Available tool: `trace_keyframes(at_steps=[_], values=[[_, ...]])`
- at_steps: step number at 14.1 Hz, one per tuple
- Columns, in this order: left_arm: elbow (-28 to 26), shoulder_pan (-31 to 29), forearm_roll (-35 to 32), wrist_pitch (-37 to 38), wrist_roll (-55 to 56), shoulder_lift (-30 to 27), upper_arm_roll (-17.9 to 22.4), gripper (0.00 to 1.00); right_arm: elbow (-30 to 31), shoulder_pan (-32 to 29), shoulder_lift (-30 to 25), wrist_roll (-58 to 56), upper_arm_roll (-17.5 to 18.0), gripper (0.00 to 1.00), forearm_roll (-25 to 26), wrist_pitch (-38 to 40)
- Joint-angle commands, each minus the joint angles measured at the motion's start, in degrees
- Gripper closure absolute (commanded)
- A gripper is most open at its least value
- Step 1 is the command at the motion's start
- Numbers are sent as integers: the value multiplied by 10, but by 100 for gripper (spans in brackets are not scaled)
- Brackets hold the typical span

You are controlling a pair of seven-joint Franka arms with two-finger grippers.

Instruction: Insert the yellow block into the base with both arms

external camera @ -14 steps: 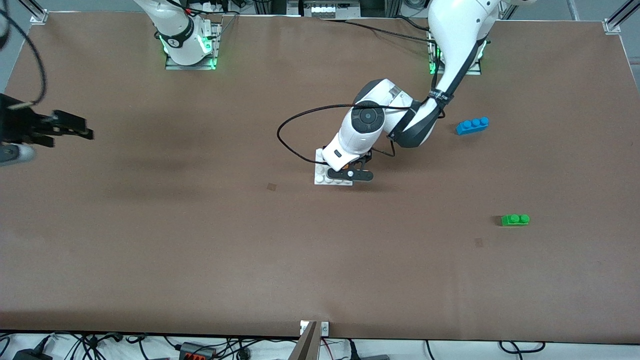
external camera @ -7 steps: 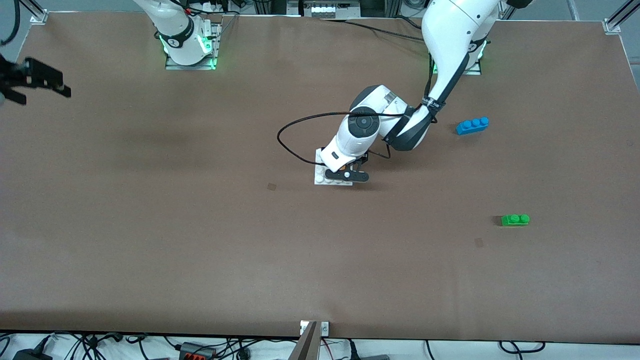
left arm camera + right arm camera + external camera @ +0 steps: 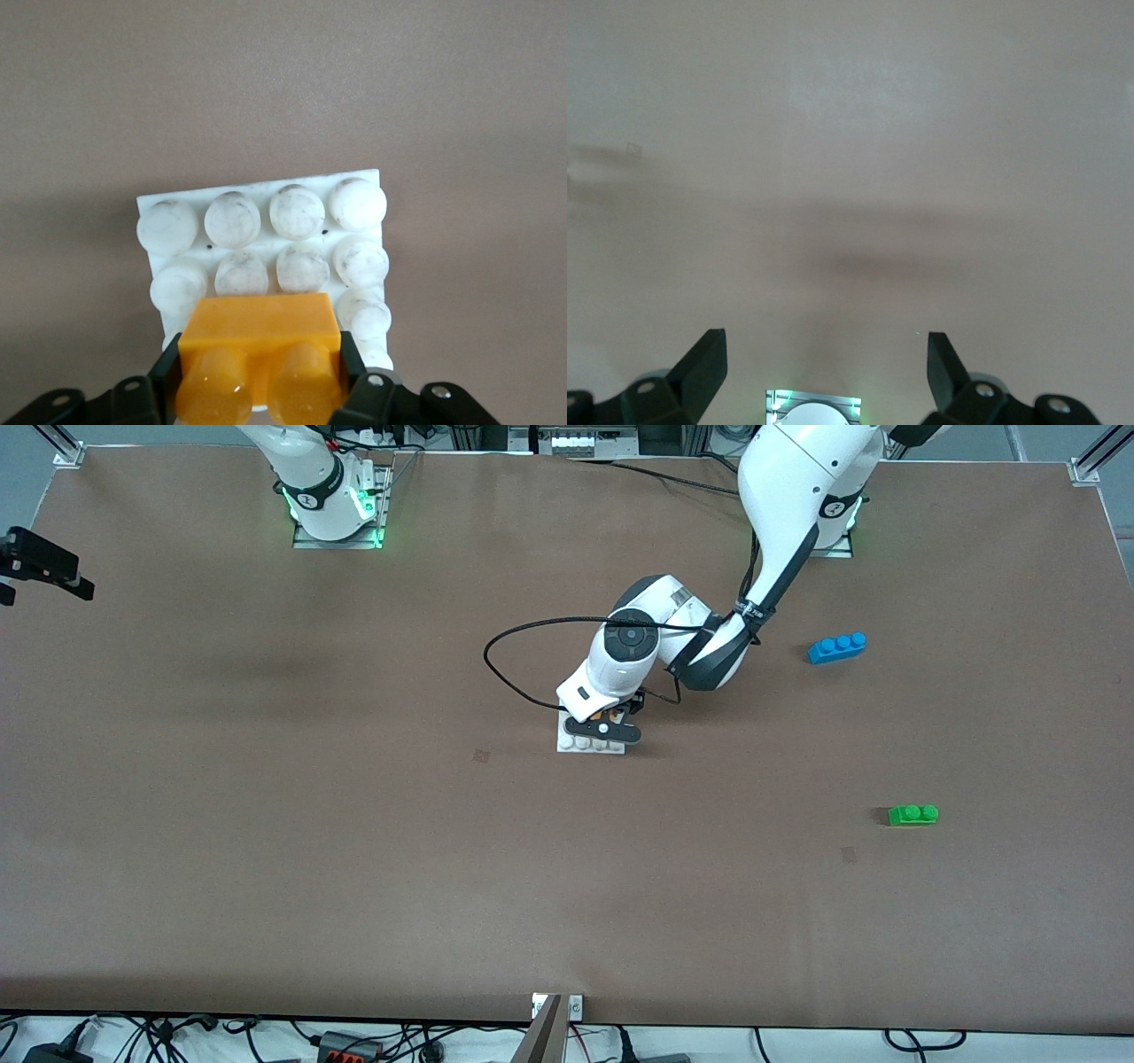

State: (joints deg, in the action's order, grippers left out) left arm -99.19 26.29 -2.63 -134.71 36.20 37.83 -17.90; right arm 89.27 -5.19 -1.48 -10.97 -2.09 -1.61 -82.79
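Left wrist view: left gripper [image 3: 259, 376] jaws clamp the yellow block [image 3: 259, 354], long axis spanning them, over the base [image 3: 266, 243]; right gripper [image 3: 826, 363], jaws wide, waits.

blue brick [image 3: 837, 647], green brick [image 3: 913, 814], brown table [image 3: 354, 868]

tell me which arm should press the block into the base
Left, most likely. The left gripper is shut on the yellow block right over the base. The right gripper is open and empty at the right arm's end of the table.
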Motion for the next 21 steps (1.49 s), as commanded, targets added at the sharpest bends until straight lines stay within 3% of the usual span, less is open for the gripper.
trace_keyframes(at_steps=[1, 3, 8, 11, 19, 20, 21], values=[[-4, -3, -14, -12, -7, 6, -4, 51, 1, 4, 3, 11, 10, 0, 19, -18], [-4, -3, -14, -12, -7, 8, -4, 50, 1, 9, 3, 11, 18, 0, 46, -26], [-14, -2, -14, -24, 3, 14, -6, 51, -1, 4, 17, 12, 14, 0, 38, -25], [-27, -3, -13, -24, 11, 9, -18, 51, -1, 6, 17, 12, 14, 0, 9, -33], [-32, -7, -12, -28, 12, 13, -19, 51, -1, 4, 17, 12, 14, 0, 8, -26], [-32, -7, -12, -28, 12, 12, -19, 42, -1, 4, 17, 12, 13, 0, 8, -27], [-31, -7, -12, -28, 12, 12, -19, 6, -1, 4, 17, 12, 13, 0, 8, -29]])
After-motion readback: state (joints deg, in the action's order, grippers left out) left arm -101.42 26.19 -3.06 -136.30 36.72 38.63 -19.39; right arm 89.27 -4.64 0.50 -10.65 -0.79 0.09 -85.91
